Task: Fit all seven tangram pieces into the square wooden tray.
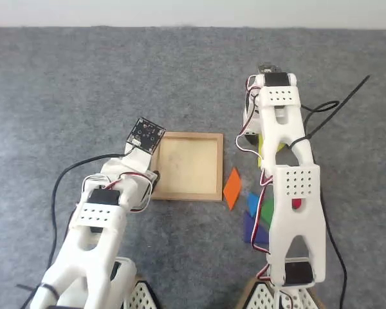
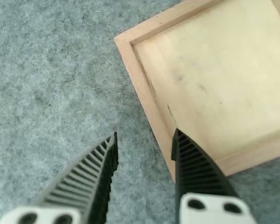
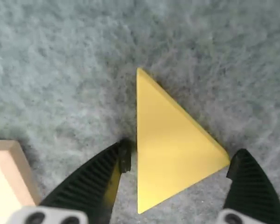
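Observation:
The square wooden tray [image 1: 188, 193] lies empty on the grey carpet. My left gripper [image 1: 153, 183] is open at the tray's left rim [image 2: 144, 88]; seen from the left wrist, the gripper [image 2: 144, 142] has one finger on the carpet and the other over the rim. My right gripper [image 3: 181, 159] is open, low over a yellow triangle [image 3: 168, 144] that lies between its fingers. From above, that yellow triangle [image 1: 262, 147] peeks out beside the right arm, right of the tray. Orange [image 1: 232, 188], blue [image 1: 252, 203], green [image 1: 267, 209] and purple [image 1: 253, 232] pieces lie right of the tray.
A red piece [image 1: 296, 204] shows through a gap in the right arm, which hides part of the piece cluster. One tray corner [image 3: 7, 161] sits close to the right gripper. Open carpet stretches behind and to the left of the tray. Cables trail from both arms.

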Robot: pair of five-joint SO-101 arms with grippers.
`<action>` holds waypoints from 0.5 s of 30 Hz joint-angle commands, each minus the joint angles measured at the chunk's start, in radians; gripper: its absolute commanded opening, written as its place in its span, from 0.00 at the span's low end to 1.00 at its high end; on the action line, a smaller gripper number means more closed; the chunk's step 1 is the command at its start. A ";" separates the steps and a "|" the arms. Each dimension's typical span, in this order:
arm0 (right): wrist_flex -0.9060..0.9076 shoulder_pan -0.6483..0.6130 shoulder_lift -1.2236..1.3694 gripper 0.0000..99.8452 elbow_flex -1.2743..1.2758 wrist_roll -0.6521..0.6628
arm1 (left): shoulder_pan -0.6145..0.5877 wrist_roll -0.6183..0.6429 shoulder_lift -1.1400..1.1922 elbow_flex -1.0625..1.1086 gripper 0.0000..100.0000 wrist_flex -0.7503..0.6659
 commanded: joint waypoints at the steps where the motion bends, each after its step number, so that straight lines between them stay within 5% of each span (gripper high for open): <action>1: -0.007 0.030 -0.002 0.34 -0.031 -0.002 | -0.008 -0.008 -0.035 -0.010 0.18 0.003; 15: 0.007 0.022 0.015 0.34 -0.038 -0.044 | -0.008 -0.008 -0.035 -0.007 0.18 -0.012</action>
